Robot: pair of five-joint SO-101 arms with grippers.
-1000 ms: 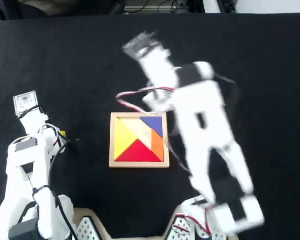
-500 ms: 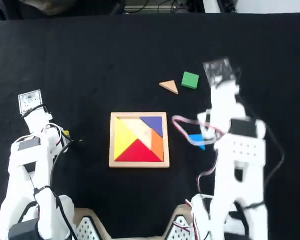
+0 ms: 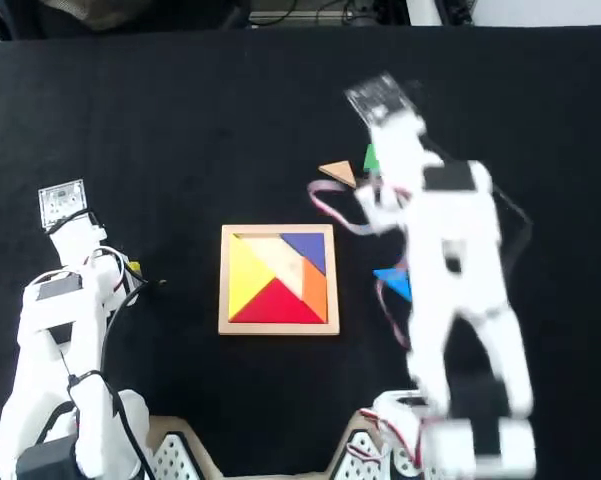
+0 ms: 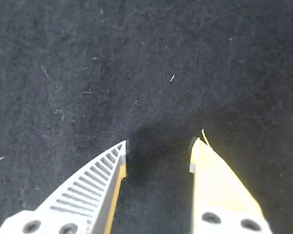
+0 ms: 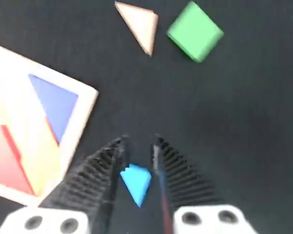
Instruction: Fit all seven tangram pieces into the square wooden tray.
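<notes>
The square wooden tray (image 3: 279, 329) lies mid-table and holds yellow, red, orange, dark blue and natural wood pieces. Loose on the black cloth to its right are a tan triangle (image 3: 338, 172), a green square (image 3: 369, 158) partly hidden by my right arm (image 3: 450, 250), and a light blue triangle (image 3: 393, 283). My right gripper (image 5: 140, 141) hangs above the cloth, slightly open and holding nothing. The light blue triangle (image 5: 136, 183) shows through its gap, with the tray's corner (image 5: 87, 95) beside it and the tan triangle (image 5: 139, 23) and green square (image 5: 195, 31) beyond. My left gripper (image 4: 158, 146) stands open over bare cloth.
My left arm (image 3: 60, 300) stands at the table's left side, well away from the tray. A pink cable (image 3: 330, 205) loops from the right arm near the tray's back right corner. Black cloth stretches across the far half of the table.
My right arm swung from behind the tray out to the right, then back left and farther out; it now partly covers the green square. The pieces and my left arm stayed put.
</notes>
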